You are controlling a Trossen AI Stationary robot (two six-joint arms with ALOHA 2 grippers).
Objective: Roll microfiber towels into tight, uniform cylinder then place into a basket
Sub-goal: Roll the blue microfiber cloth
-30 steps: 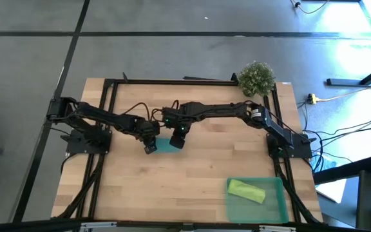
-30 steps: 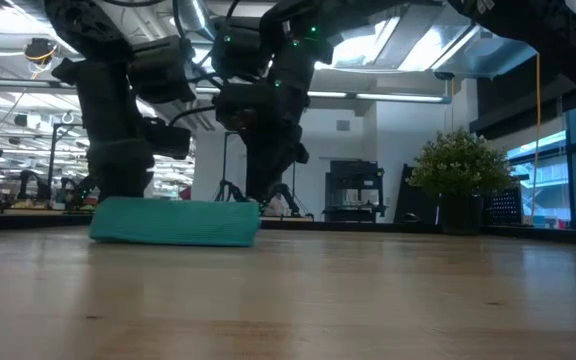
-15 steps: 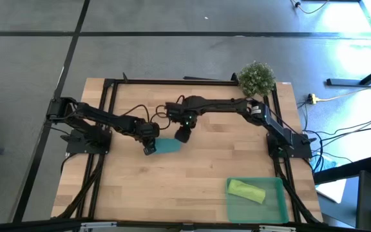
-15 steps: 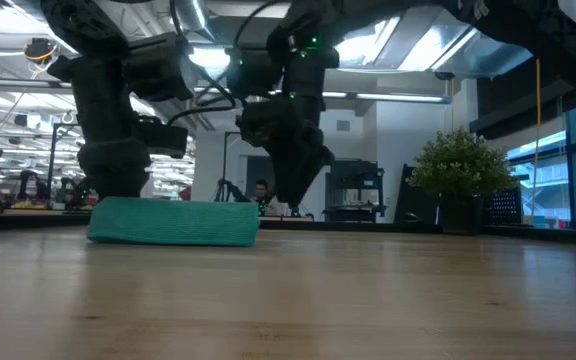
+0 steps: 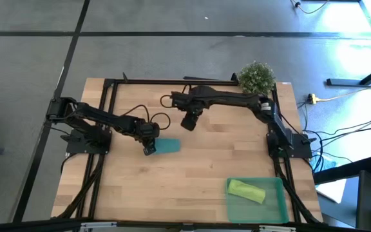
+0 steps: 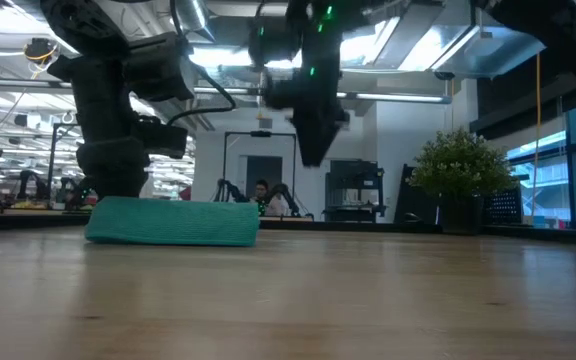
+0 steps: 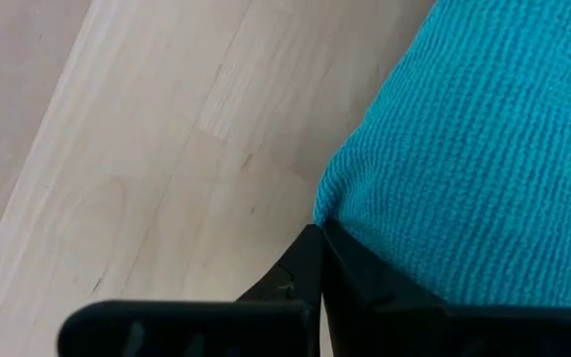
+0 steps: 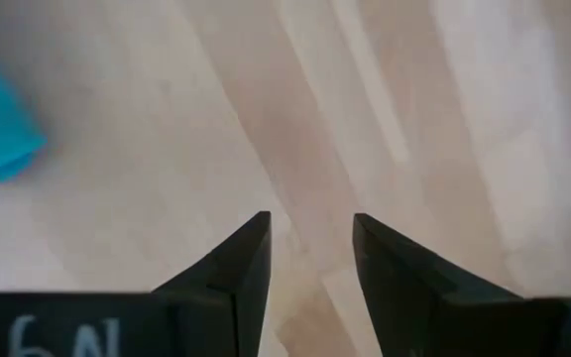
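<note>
Left pincer [image 5: 149, 148] sits low on the tabletop [image 5: 192, 187], its fingers pinched together on the left end of the teal towel [image 5: 167, 145]. That towel lies folded flat, long side running left to right, stretching away from this pincer. The right pincer [image 5: 189, 123] hangs above and behind it, fingers apart, holding nothing, so the left arm is nearer. Far right and close to the front, the lime towel [image 5: 247, 190] lies rolled in the basket [image 5: 277, 207].

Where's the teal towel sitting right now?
In the high view the teal towel lies on the table left of centre, its left end at the left gripper. The right gripper hangs above the table beyond it.
</note>
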